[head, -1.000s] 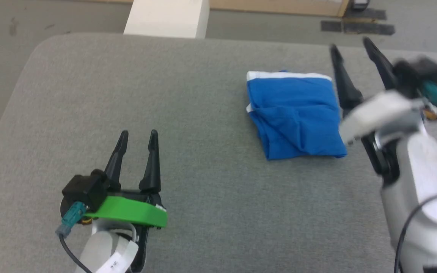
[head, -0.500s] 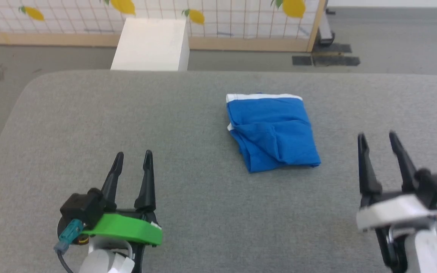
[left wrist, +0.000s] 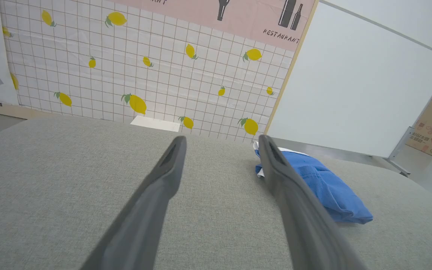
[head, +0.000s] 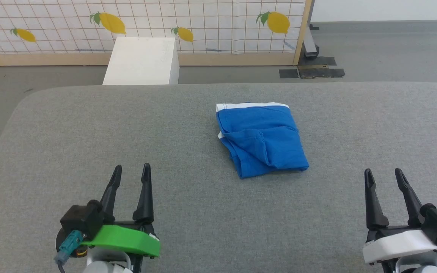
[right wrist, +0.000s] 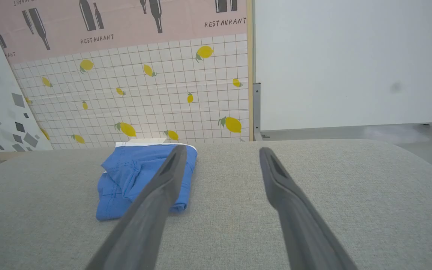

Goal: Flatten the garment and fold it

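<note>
Pulled back from beside the folded bright blue thin-fabric shorts [head: 262, 138], the right gripper [head: 382, 171] now sits near right, fingers apart and empty, like the left gripper [head: 132, 167]. They lie far-centre on the grey cloth-covered table [head: 89, 132], long axis near-to-far, slightly nearer the right gripper.

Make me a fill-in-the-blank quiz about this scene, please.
The garment on the grey table is bright ____.
Its far edge is trimmed in ____.
The left pincer and the right pincer both stand ____, holding nothing.
The wall panel behind shows yellow ____.
Missing words: blue; white; open; lemons.
</note>
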Controlling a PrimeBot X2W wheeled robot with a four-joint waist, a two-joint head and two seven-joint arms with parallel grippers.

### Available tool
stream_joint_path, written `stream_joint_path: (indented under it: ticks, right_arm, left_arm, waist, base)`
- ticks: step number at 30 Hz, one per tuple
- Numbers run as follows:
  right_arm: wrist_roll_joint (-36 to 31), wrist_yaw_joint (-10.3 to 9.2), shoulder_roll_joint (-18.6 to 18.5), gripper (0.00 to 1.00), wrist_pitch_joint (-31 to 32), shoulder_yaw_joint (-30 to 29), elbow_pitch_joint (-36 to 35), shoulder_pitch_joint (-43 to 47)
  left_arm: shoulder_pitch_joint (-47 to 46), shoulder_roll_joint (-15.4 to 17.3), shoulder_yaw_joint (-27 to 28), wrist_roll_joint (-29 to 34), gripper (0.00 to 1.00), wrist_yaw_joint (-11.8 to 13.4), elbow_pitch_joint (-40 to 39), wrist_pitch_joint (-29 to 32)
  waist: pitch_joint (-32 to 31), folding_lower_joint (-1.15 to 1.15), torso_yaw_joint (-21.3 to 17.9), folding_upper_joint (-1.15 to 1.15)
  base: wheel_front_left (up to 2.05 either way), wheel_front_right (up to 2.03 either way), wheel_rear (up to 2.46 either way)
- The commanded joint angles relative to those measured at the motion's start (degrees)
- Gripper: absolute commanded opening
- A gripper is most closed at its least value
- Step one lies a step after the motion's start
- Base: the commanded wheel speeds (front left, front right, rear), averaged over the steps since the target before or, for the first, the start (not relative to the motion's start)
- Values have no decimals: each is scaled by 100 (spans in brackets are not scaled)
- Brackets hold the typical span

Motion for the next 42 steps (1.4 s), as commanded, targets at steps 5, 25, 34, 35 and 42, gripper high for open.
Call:
stream_joint_path:
  ticks: [5,25,34,35,42]
  right_arm:
    - [2,-9,14,100,-65,14,-79,42]
    - [467,-9,15,100,-7,69,-22,-86]
    - [4511,-9,15,100,2429,-451,1221,-2062]
    - [4647,-9,11,100,2728,-570,1435,-2260]
    - [4703,-9,-255,100,5058,-1436,3601,-3846]
  left_arm:
    - [88,-13,25,57,100,20,11,-27]
    - [24,-13,-18,28,100,40,2,-27]
    - [-318,-13,-58,100,100,8,-141,-27]
    - [-353,-13,-60,105,100,3,-146,-27]
    - [-619,-13,-141,114,100,-27,-163,-27]
  waist:
    - [24,0,-18,0]
    - [117,0,80,0]
    - [699,0,296,0]
    - [760,0,327,0]
    - [1137,0,616,0]
  base:
    - [0,0,0]
    - [0,0,0]
    - [0,0,0]
    - [0,0,0]
    - [0,0,0]
